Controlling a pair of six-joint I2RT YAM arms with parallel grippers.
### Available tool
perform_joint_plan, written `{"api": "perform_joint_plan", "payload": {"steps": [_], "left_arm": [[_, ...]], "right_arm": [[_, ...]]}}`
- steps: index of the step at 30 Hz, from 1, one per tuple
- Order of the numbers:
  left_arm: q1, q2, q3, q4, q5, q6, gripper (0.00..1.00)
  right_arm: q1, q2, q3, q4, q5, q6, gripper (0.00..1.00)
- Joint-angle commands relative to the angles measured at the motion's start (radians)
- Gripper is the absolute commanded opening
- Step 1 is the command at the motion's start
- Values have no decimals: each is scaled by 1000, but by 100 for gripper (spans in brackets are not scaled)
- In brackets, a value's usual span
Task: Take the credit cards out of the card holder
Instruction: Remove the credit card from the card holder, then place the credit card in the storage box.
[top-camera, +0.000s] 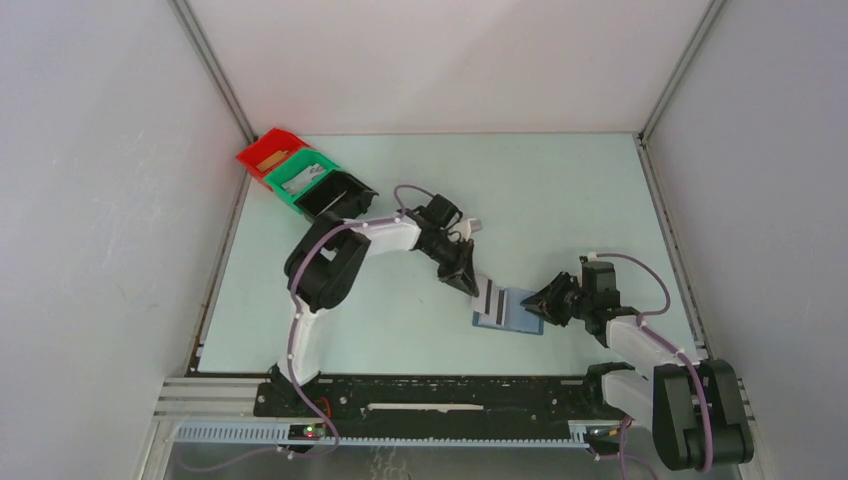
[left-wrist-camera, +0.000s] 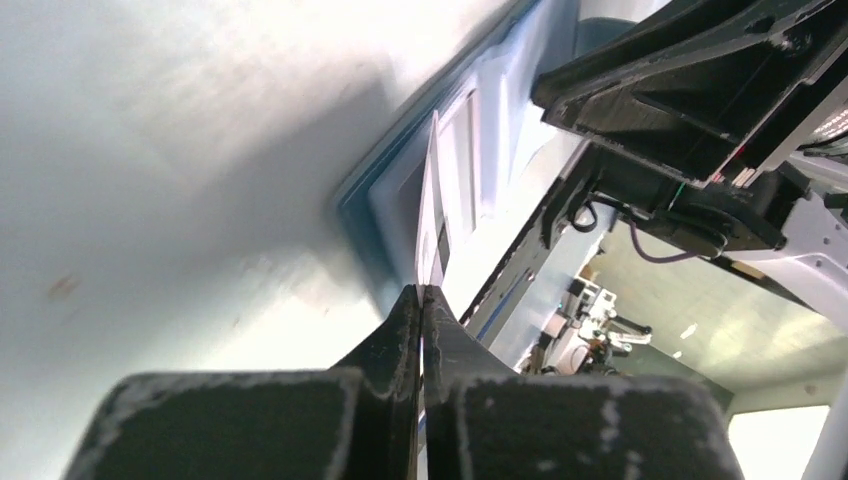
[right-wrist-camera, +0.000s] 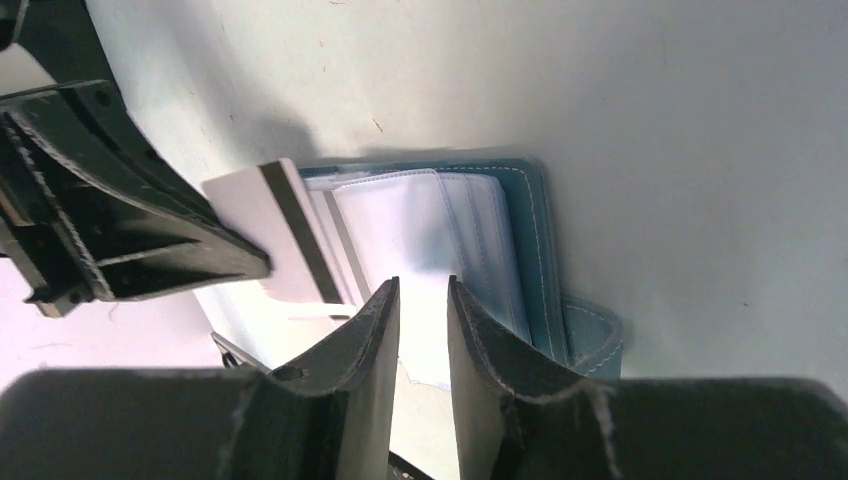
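The slate-blue card holder lies spread open on the table, its clear sleeves facing up and its little tab at the side. My left gripper is shut on the edge of a pale credit card with a dark stripe, which sticks partly out of the holder's left end. In the left wrist view the card runs edge-on from the closed jaws. My right gripper rests over the holder's right part, jaws a narrow gap apart, with nothing between them.
Red, green and black bins stand in a row at the far left; the red one holds a tan card, the green a pale one. Frame walls enclose the table on the left, right and back.
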Motion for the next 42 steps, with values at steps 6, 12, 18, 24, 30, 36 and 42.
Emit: {"api": "perform_joint_plan", "payload": {"steps": [6, 12, 18, 24, 30, 36, 42], "left_arm": [[85, -174, 254, -581, -427, 422, 0], [138, -275, 355, -699, -1108, 589, 0], [221, -303, 361, -555, -1549, 809, 0], [334, -242, 328, -308, -1680, 1066, 0], [408, -200, 348, -146, -1685, 1186, 0], [470, -100, 410, -113, -1638, 1232, 0], [512, -27, 409, -59, -1570, 1238, 0]], "right_arm": [[-10, -3, -2, -18, 15, -16, 33], [-25, -1, 8, -38, -11, -48, 34], [-37, 51, 21, -11, -43, -59, 36], [-44, 37, 34, -39, -29, -80, 40], [-52, 13, 53, -86, -24, -97, 44], [-54, -13, 80, -129, -19, -93, 46], [-57, -15, 91, -139, -16, -86, 47]]}}
